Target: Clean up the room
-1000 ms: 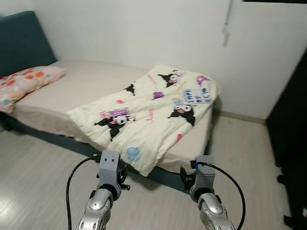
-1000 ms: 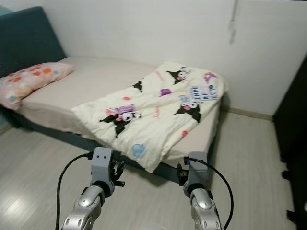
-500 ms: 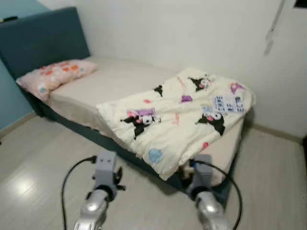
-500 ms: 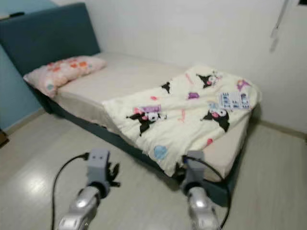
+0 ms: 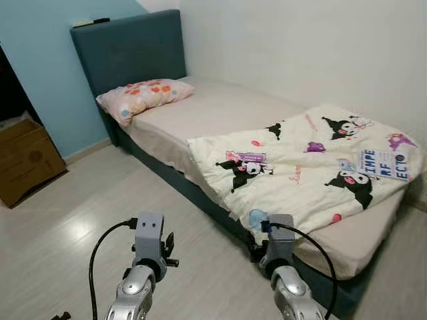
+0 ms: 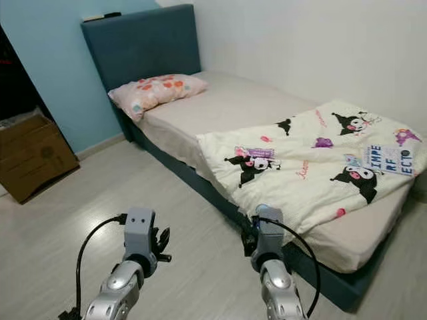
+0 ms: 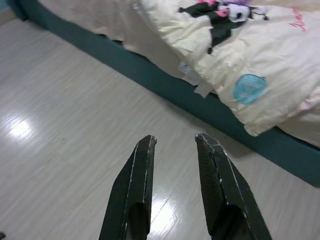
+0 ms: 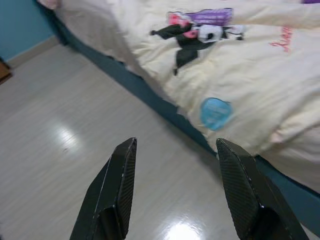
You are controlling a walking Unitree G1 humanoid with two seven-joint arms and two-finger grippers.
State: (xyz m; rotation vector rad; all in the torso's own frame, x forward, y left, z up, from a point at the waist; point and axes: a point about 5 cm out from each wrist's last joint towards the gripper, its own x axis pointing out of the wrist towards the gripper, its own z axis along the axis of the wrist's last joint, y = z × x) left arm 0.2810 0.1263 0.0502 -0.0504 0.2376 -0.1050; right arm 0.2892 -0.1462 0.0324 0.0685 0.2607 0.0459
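Ahead of my fingers I see a low bed with a dark teal frame (image 5: 200, 197), a floral pink pillow (image 5: 143, 97) at its far headboard end and a cream cartoon-print quilt (image 5: 313, 173) draped over the near edge.

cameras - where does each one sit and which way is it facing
Left eye view: on the head, facing forward and down at the bed, pillow, blanket and box; both arms show.
Right eye view: same scene, shifted slightly.
Left wrist view: on the left wrist, looking along the open left gripper at the floor and blanket edge.
Right wrist view: along the open right gripper at the same blanket edge.
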